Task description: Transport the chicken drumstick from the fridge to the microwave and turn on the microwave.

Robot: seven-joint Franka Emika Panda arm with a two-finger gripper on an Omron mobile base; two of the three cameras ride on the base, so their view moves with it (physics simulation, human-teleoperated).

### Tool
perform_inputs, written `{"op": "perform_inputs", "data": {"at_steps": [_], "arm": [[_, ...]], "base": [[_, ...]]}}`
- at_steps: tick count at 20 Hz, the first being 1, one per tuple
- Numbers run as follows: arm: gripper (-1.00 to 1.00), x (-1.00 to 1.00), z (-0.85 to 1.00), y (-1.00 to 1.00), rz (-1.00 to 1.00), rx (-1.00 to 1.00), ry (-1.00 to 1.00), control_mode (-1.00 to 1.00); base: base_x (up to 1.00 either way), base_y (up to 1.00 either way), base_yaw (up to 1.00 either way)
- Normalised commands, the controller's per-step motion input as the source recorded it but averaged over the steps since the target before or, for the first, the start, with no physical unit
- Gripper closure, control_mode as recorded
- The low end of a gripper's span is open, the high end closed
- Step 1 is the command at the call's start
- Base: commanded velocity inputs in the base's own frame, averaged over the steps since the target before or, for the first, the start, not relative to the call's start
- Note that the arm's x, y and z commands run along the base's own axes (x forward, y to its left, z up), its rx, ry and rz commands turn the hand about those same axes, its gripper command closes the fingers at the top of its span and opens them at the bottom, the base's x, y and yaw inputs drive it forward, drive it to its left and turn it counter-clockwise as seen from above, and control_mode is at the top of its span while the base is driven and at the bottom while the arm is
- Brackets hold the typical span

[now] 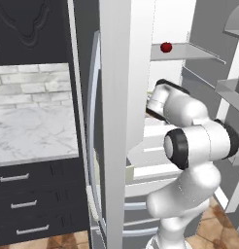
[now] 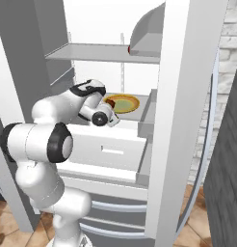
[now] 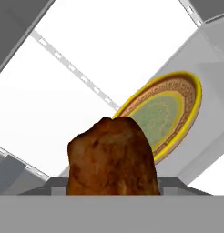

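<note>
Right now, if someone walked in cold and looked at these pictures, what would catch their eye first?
Probably the white arm reaching into the open fridge. The hand view shows the brown drumstick large and close at the gripper, with a yellow-rimmed plate on the shelf behind it. A small red fruit sits on the shelf above.

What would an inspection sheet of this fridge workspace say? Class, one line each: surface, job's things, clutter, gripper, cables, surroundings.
Surface: white fridge shelf carrying a yellow-rimmed plate.
Job's things: chicken drumstick right at the gripper, off the plate; fridge open.
Clutter: small red fruit on an upper shelf.
Gripper: gripper inside the fridge, closed on the drumstick.
Cables: nothing seen.
Surroundings: marble counter with dark drawers beside the fridge.
</note>
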Motion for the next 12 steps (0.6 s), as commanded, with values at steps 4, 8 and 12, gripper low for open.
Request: {"op": "perform_inputs", "data": {"at_steps": [4, 8, 12], "arm": [[1.00, -0.70, 1.00, -0.15, 0.11, 0.14, 0.11, -1.00], [1.00, -0.76, 1.00, -0.36, 0.11, 0.11, 0.12, -1.00], [1.00, -0.87, 1.00, -0.56, 0.13, 0.08, 0.10, -1.00]], "base": [[0.00, 0.00, 0.00], [0.00, 0.00, 0.00], [0.00, 0.00, 0.00]]}}
